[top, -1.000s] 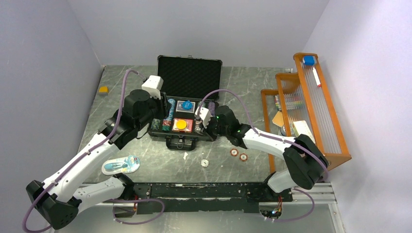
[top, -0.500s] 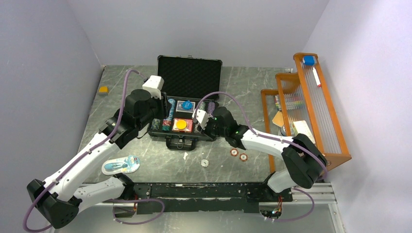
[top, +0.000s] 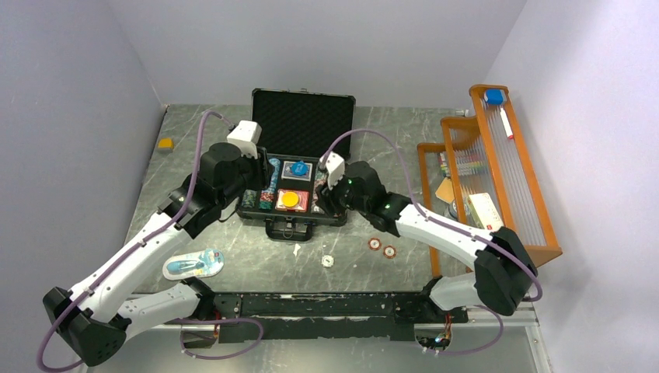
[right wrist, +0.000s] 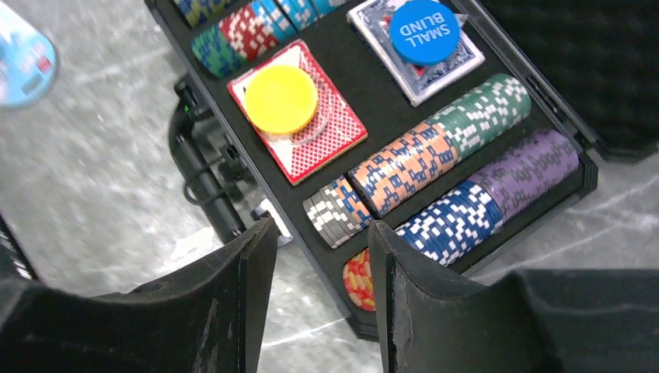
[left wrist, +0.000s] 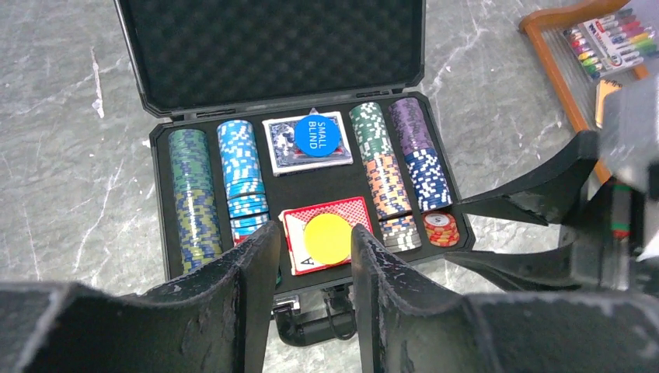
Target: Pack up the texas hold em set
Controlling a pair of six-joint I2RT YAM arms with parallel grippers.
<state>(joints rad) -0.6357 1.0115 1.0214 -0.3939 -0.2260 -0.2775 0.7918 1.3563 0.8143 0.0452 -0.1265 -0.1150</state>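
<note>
The black briefcase [top: 303,116] lies open mid-table, its foam tray holding rows of striped poker chips [left wrist: 242,171]. A blue disc [left wrist: 316,134] rests on the blue deck and a yellow disc [left wrist: 326,239] on the red deck [right wrist: 330,144]. A short stack of red-yellow chips [right wrist: 357,281] sits in the tray's front right slot. My left gripper [left wrist: 311,252] hovers open over the case's front edge, nothing between its fingers. My right gripper [right wrist: 319,245] stands open at the front right corner, just above that stack. Two orange chips [top: 381,247] and a white disc [top: 327,261] lie loose on the table.
An orange wooden rack [top: 505,171] with markers and cards fills the right edge. A blue-white blister pack [top: 194,264] lies front left beside my left arm. A small yellow object [top: 165,143] sits at the far left. The case handle [left wrist: 326,318] juts toward me.
My right gripper has opened from shut and drawn up and back from the case's front right corner. The left arm has stayed put.
</note>
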